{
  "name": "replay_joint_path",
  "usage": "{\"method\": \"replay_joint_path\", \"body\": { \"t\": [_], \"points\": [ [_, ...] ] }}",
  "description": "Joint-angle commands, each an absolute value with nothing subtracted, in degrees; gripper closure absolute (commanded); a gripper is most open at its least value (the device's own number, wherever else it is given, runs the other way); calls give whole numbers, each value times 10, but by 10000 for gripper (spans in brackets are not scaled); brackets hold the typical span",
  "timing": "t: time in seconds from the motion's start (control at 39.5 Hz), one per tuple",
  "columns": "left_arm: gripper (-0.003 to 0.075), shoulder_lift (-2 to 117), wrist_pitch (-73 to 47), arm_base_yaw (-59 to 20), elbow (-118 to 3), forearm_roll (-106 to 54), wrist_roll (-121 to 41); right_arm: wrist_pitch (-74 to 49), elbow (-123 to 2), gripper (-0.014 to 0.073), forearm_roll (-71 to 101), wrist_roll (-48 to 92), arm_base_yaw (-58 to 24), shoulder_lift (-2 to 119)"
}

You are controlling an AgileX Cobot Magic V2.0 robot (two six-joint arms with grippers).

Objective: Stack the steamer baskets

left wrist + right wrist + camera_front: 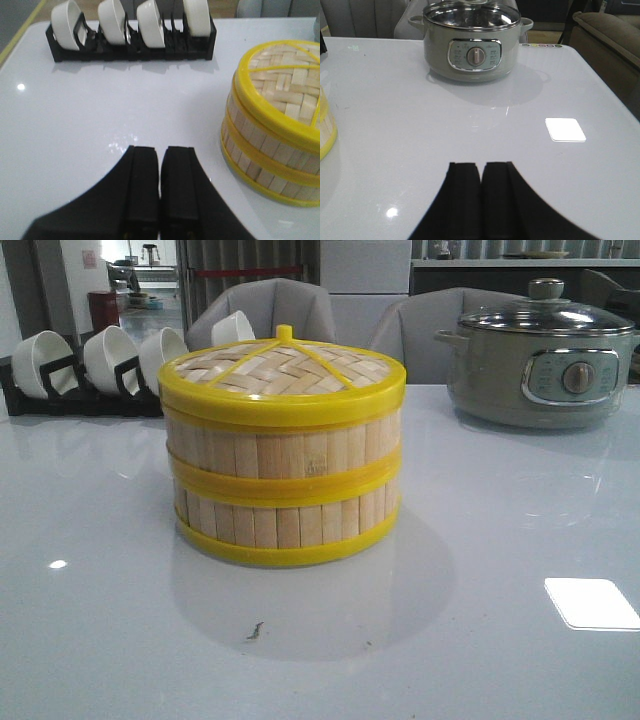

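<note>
Two steamer baskets stand stacked in the middle of the white table, the upper basket [285, 448] on the lower basket [285, 523]. A woven bamboo lid [283, 372] with a yellow rim and knob caps them. The stack also shows in the left wrist view [272, 145], and a sliver of it at the edge of the right wrist view [325, 131]. My left gripper [160, 148] is shut and empty above the bare table, apart from the stack. My right gripper [481, 165] is shut and empty over the table, short of the pot. Neither gripper shows in the front view.
A grey electric pot [540, 365] with a glass lid stands at the back right, also in the right wrist view [472, 50]. A black rack [75, 390] of white bowls [108, 355] stands at the back left, also in the left wrist view [130, 42]. Chairs stand behind the table.
</note>
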State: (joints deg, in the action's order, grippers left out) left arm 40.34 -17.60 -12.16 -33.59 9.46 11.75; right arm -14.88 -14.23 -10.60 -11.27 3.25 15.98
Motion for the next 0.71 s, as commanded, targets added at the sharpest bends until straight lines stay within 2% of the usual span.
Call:
{"method": "replay_joint_path", "body": {
  "t": [0.0, 0.4, 0.68],
  "points": [
    [623, 367, -100, -121, -342, 112, 119, -98, -160, 554, -117, -110, 37, 163],
    [623, 169, -32, -77, -164, 82, 120, -98, -160, 554, -117, -110, 37, 163],
    [623, 75, 0, -58, -56, 53, 120, -98, -160, 554, -117, -110, 37, 163]
  ]
}}
